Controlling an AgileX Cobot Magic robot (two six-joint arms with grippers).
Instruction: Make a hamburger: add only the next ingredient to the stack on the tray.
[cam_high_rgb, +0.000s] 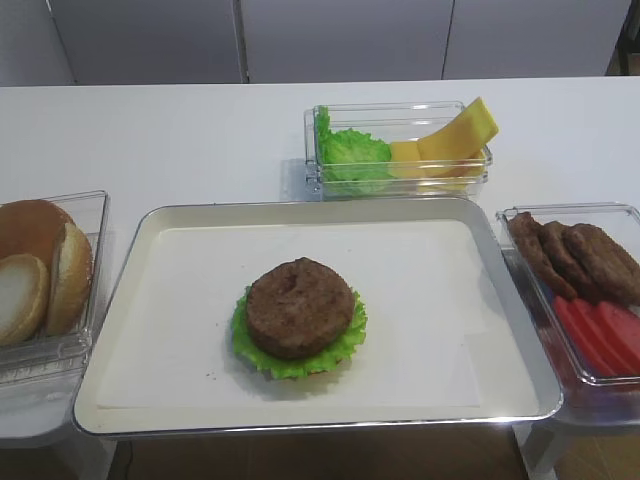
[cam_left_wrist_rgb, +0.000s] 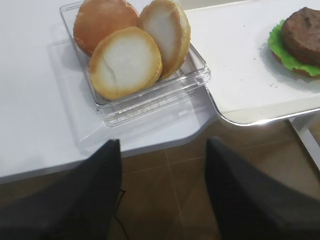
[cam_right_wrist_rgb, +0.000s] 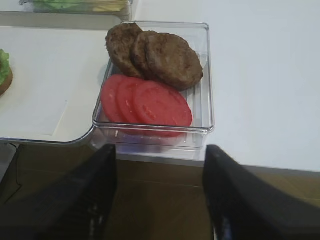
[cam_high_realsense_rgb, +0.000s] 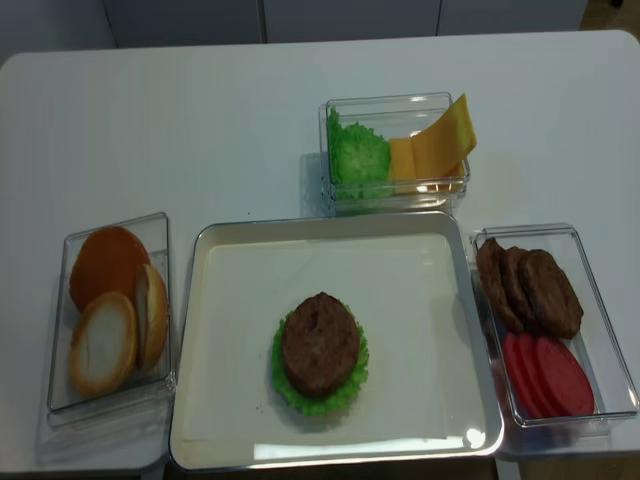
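**Patty sits on the stack; both grippers hang empty off the table's near edge**

At the far left a clear plastic box (cam_high_rgb: 60, 340) holds three tan bun halves (cam_high_rgb: 40, 270), leaning on one another. The left wrist view looks down on this box from the table's near edge, where the left gripper (cam_left_wrist_rgb: 162, 195) hangs over the brown floor with its two dark fingers (cam_left_wrist_rgb: 95, 200) spread apart and nothing between them.

In the middle lies the silver tray (cam_high_rgb: 130, 400), lined with white paper. On it, toward the near half, stands the stack (cam_high_rgb: 298, 318): a frilly green lettuce rim (cam_high_rgb: 345, 348) with a dark brown meat patty (cam_high_rgb: 300, 305) lying flat on top, covering whatever is beneath it. A tomato slice in the stack cannot be made out from any view.

Behind the tray, a second clear box (cam_high_rgb: 400, 180) holds lettuce leaves (cam_high_rgb: 350, 155) on its left and yellow cheese slices (cam_high_rgb: 450, 140) on its right, one slice tilted up over the rim.

At the right, touching the tray's edge, a third clear box (cam_high_rgb: 625, 215) holds three more overlapping patties (cam_high_rgb: 580, 255) at the far end and red tomato slices (cam_high_rgb: 600, 330) at the near end. The right gripper (cam_right_wrist_rgb: 160, 195) hangs off the table edge just in front of this box, jaws parted, holding nothing.
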